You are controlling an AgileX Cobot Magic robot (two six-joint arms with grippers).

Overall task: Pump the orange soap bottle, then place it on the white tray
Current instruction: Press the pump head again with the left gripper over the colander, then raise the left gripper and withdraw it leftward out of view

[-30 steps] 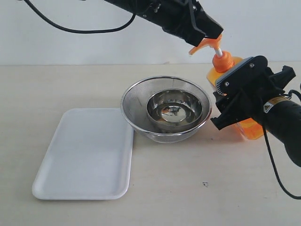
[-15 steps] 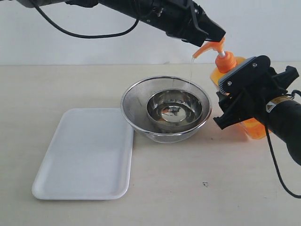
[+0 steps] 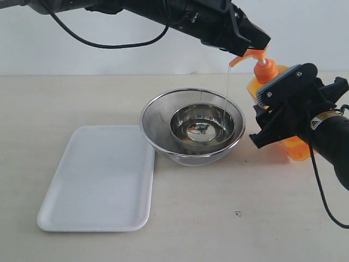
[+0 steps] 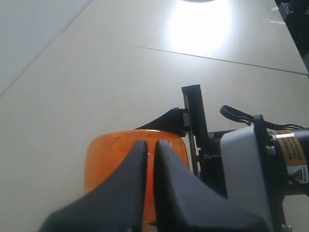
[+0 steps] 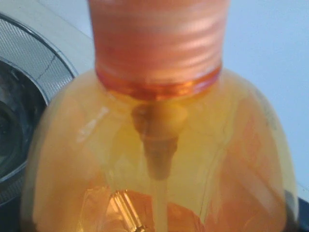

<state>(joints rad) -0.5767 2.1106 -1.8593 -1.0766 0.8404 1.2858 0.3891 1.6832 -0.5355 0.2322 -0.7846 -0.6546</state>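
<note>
Soap stream (image 3: 226, 93) ran thin from the spout of the pump head (image 3: 250, 54) into the steel bowl (image 3: 182, 123) nested in the mesh strainer (image 3: 155, 112). Left gripper (image 3: 257, 41) sat on top of the pump head, its fingers (image 4: 130, 164) drawn nearly together with only a slit between, clasping nothing. Right gripper (image 3: 272, 112) was clamped across the body of the orange soap bottle (image 3: 292, 147), which stood just right of the strainer. White tray (image 3: 98, 180) lay on the table (image 3: 218, 218) left of the strainer, well apart from the bottle.
</note>
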